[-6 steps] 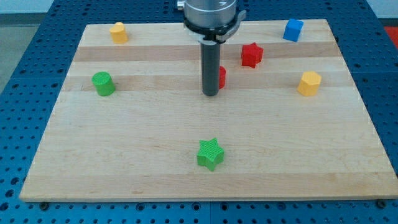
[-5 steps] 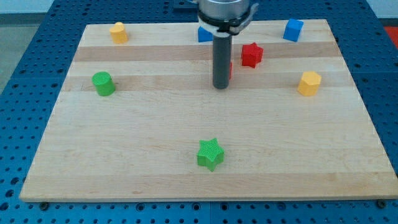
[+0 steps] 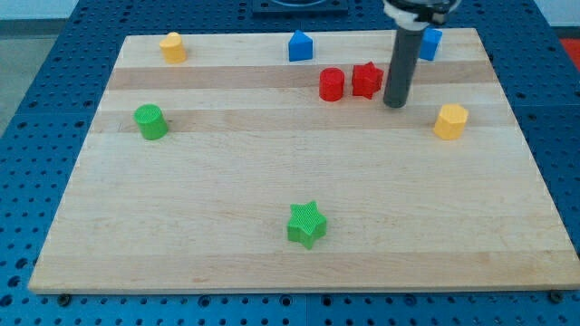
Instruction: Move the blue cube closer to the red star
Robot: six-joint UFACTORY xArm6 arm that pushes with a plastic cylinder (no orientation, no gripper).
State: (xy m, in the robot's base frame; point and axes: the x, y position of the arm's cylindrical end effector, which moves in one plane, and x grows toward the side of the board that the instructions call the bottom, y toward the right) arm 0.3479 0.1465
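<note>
On the wooden table top [image 3: 272, 181], I am going from the view's left edge to the right. Near the left edge, about the middle of its height, a green cylinder block [image 3: 150, 121] is standing. Close to the top left corner a yellow cylinder-like block [image 3: 172, 46] is sitting. Near the bottom edge, around the middle of the board, a green star block [image 3: 306, 224] is lying alone, well apart from the others. At the top edge, a little right of the middle, a blue block with a pointed top [image 3: 300, 46] is standing. Below it and to the right, a red cylinder block [image 3: 332, 84] and the red star [image 3: 366, 80] are sitting just beside each other. My tip [image 3: 394, 104] is moving along just to the right of the red star, slightly lower in the view; I cannot tell if it is touching it. My arm is carrying no pincer, only the dark rod, so there is no open or closed state to tell. The blue cube [image 3: 430, 43] is staying near the top right corner, partly hidden behind the rod, above and to the right of the red star. Near the right edge a yellow hexagonal block [image 3: 450, 120] is standing.
</note>
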